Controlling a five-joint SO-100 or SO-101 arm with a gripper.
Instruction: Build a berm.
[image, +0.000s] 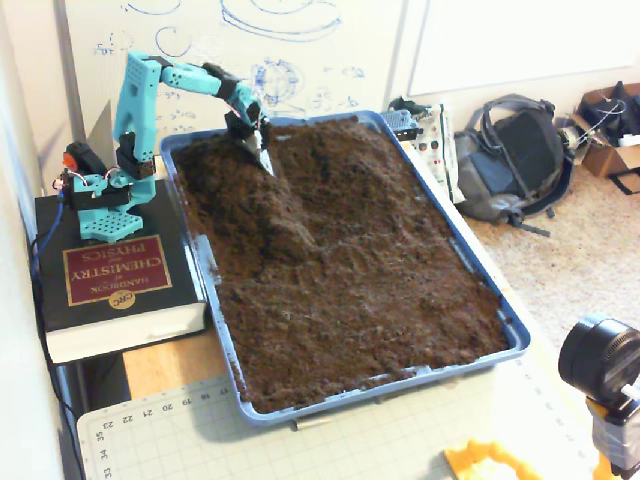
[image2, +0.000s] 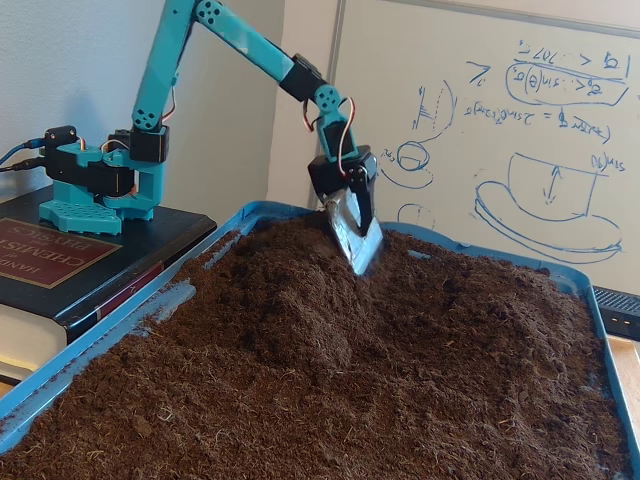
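Dark-brown crumbly soil berm (image: 285, 215) sits beside the blue plastic tray (image: 490, 290) wall; the turquoise arm's gripper (image2: 352, 235) carries a silvery scoop, its opening unclear, and a careless drag could flatten the berm.

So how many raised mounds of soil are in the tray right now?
1: a single long berm near the tray's arm-side wall, running from the scoop toward the tray's middle. The remaining soil looks roughly flat.
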